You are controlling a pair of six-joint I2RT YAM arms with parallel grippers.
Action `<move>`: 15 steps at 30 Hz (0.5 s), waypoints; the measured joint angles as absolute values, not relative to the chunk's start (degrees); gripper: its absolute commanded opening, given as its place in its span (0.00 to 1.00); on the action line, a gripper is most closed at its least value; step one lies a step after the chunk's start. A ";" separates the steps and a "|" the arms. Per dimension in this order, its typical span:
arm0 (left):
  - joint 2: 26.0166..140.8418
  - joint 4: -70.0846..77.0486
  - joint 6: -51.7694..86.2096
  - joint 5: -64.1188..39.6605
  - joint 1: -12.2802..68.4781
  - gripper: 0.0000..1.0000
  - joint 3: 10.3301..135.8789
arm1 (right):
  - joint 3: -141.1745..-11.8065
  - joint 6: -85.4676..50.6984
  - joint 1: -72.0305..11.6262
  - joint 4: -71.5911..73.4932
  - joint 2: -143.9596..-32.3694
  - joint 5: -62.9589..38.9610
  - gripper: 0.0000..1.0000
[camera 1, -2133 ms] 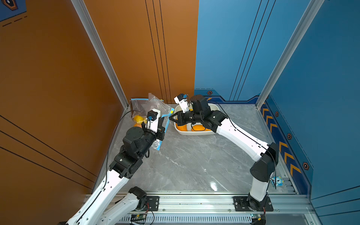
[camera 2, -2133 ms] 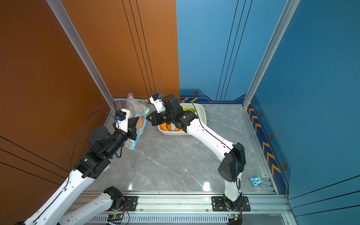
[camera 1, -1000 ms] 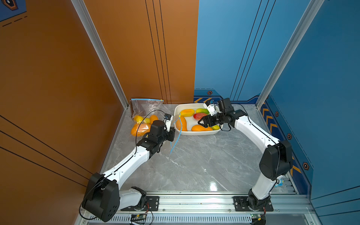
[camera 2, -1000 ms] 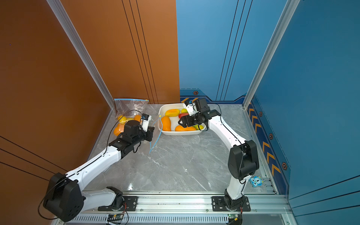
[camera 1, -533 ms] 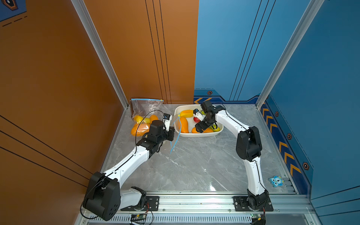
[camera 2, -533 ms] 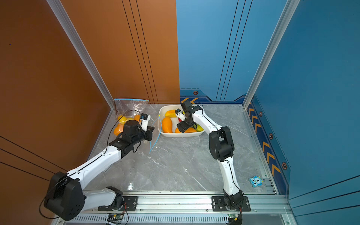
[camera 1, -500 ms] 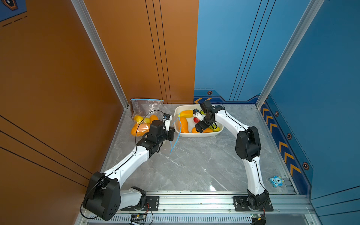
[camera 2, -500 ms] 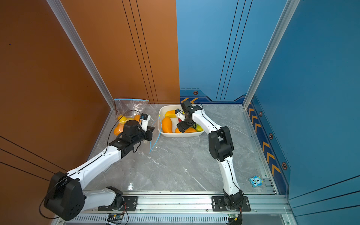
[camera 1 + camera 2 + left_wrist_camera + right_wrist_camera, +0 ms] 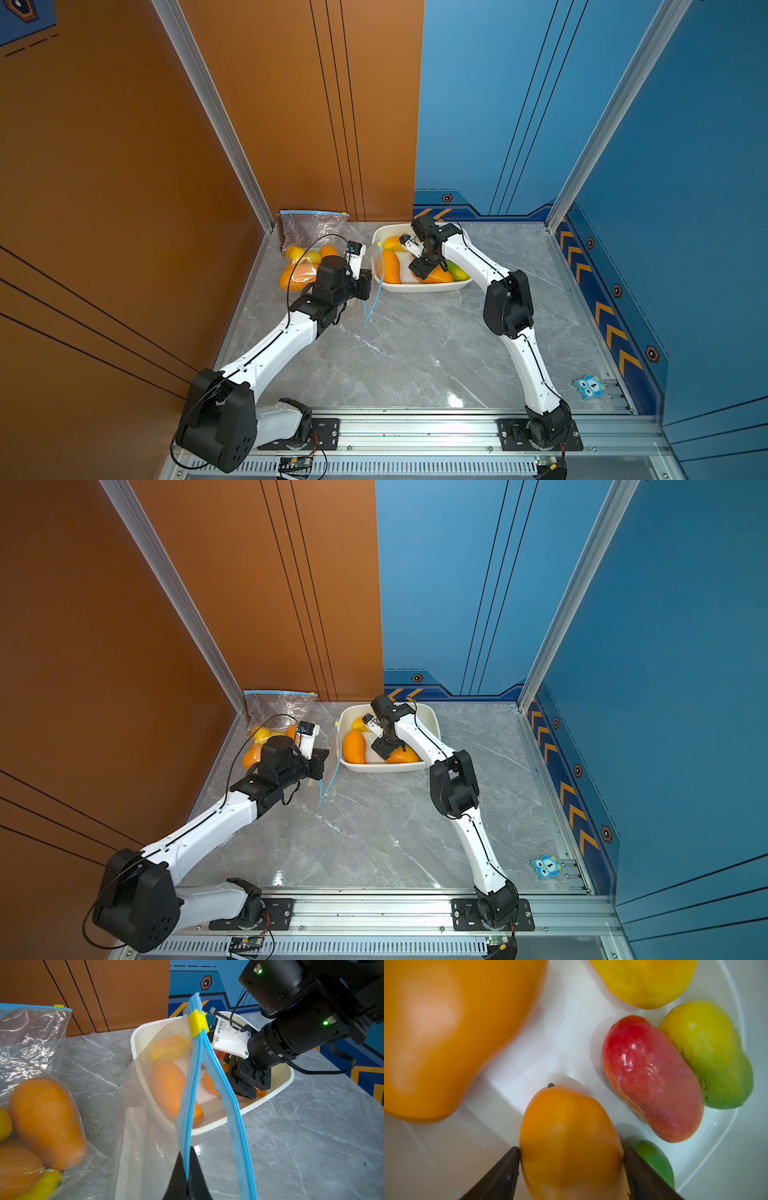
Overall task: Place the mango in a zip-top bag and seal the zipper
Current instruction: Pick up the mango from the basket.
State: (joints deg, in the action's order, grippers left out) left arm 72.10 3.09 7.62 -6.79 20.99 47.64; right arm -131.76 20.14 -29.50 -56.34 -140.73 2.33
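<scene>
I am recording the small orange mango [image 9: 566, 1122] as lying in the white tub [image 9: 419, 286]. The right gripper [image 9: 570, 1152] is clamping it, with a dark finger [image 9: 500, 1176] pressing on each flank. I cannot tell whether the fruit is lifting clear of the tub floor. Sharing the tub with it are a large orange mango [image 9: 436, 1032], a red mango [image 9: 650, 1076], a yellow-green mango [image 9: 708, 1053], a yellow mango [image 9: 643, 978] and a green mango [image 9: 654, 1159]. Just beside the tub, the left gripper [image 9: 187, 1159] is pinching tight on one lip of the blue zipper strip [image 9: 190, 1095] and holding the zip-top bag [image 9: 155, 1126] upright. The bag's mouth is gaping, and the other lip is hanging free toward the tub. The yellow slider [image 9: 197, 1022] is sitting at the zipper's far end. Farther out, a second bag [image 9: 307, 232] holding orange and yellow fruit is leaning against the orange wall [image 9: 291, 124]. Everything is resting on the grey marble table [image 9: 415, 353], with a blue owl figure [image 9: 590, 386] lying well apart at its right edge.
</scene>
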 measured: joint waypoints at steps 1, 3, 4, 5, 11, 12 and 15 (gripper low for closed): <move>71.99 3.09 7.62 -6.85 20.99 0.00 47.64 | -132.33 19.94 -29.43 -56.71 -141.47 3.09 0.87; 71.66 3.09 7.64 -7.09 20.99 0.00 47.64 | -133.67 19.29 -29.23 -56.97 -143.11 4.05 0.87; 71.53 3.09 7.64 -7.16 20.99 0.00 47.64 | -133.93 19.07 -29.17 -57.04 -143.46 4.45 0.87; 71.33 3.09 7.66 -7.22 20.99 0.00 47.64 | -134.13 18.83 -29.08 -57.12 -143.65 4.71 0.85; 70.76 3.11 8.29 -7.86 20.99 0.00 47.64 | -135.87 15.90 -28.40 -58.98 -144.27 4.71 0.59; 70.76 3.11 8.49 -7.94 20.99 0.00 47.64 | -136.16 14.94 -28.16 -59.27 -144.31 4.36 0.53; 70.76 3.18 9.15 -8.27 20.99 0.00 47.64 | -136.62 10.46 -27.05 -59.00 -144.03 0.36 0.36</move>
State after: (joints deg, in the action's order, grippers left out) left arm 70.76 3.18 9.15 -8.27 20.99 47.64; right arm -136.62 10.46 -27.05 -59.00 -144.03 0.36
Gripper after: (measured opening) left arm 0.047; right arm 0.828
